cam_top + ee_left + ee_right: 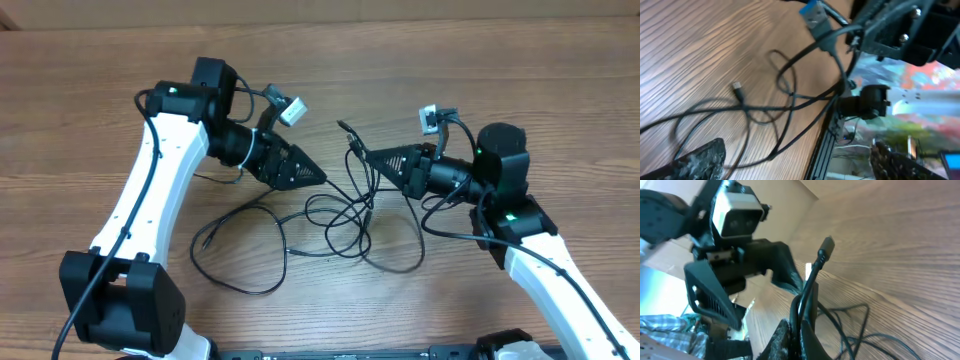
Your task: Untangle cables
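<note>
Several thin black cables point(340, 215) lie in loose crossing loops on the wooden table between my arms, with one wide loop point(240, 262) toward the front left. My right gripper point(368, 156) is shut on a cable strand, lifted off the table; in the right wrist view the fingers point(799, 332) pinch the cord and its plug tip point(826, 245) sticks up beyond them. My left gripper point(318, 175) faces it a short way to the left. In the left wrist view its fingers point(800, 165) are wide apart, with cable strands point(785, 107) and a small plug tip point(737, 89) on the table ahead.
Thicker black wires and white camera modules point(292, 110) point(432, 120) ride on both arms. The table's front edge with a black rail point(822, 145) runs close in front of the cables. The left arm's camera and gripper point(737, 215) fill the left of the right wrist view.
</note>
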`<action>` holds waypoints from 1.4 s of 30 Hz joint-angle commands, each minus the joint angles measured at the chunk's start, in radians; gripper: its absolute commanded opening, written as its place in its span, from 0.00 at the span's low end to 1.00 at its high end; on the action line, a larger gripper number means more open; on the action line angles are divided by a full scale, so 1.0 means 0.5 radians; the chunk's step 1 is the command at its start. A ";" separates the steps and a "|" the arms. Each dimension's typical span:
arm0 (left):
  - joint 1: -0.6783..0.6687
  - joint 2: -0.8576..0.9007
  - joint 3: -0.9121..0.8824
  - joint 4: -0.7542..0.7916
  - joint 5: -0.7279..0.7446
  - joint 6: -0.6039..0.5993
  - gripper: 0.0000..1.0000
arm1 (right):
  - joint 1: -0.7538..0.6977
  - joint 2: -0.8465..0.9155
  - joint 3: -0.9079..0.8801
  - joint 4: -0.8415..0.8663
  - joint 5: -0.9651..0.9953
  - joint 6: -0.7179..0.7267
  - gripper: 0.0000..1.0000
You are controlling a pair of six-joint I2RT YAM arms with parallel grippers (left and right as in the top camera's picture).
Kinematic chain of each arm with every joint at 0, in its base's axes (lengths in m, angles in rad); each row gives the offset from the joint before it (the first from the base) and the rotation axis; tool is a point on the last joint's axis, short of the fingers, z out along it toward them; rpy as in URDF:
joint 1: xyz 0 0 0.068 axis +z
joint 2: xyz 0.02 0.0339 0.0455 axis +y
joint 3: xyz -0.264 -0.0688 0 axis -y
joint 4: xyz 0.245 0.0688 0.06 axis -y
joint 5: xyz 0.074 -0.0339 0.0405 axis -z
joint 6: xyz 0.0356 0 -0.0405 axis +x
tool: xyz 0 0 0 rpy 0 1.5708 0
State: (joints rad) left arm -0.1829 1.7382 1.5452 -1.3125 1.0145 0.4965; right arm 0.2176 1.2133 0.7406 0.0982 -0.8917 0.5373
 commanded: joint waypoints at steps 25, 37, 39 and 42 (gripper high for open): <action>-0.220 -0.008 -0.011 0.455 0.632 0.534 0.79 | -0.011 -0.280 0.056 0.857 -0.415 0.744 0.04; -0.220 -0.010 -0.011 0.644 0.874 0.531 0.04 | -0.012 -0.279 0.056 0.900 -0.457 0.803 0.04; -0.220 -0.010 -0.011 0.647 0.961 0.534 0.04 | -0.017 -0.279 0.056 0.896 -0.455 0.793 0.04; -0.220 -0.011 -0.011 0.691 1.106 0.534 0.04 | -0.079 -0.279 0.055 0.886 -0.457 0.789 0.04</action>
State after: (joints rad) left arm -0.2939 1.7382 1.5448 -0.9833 1.4414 0.7403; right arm 0.2096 1.0927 0.7410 0.5381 -1.1152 0.9306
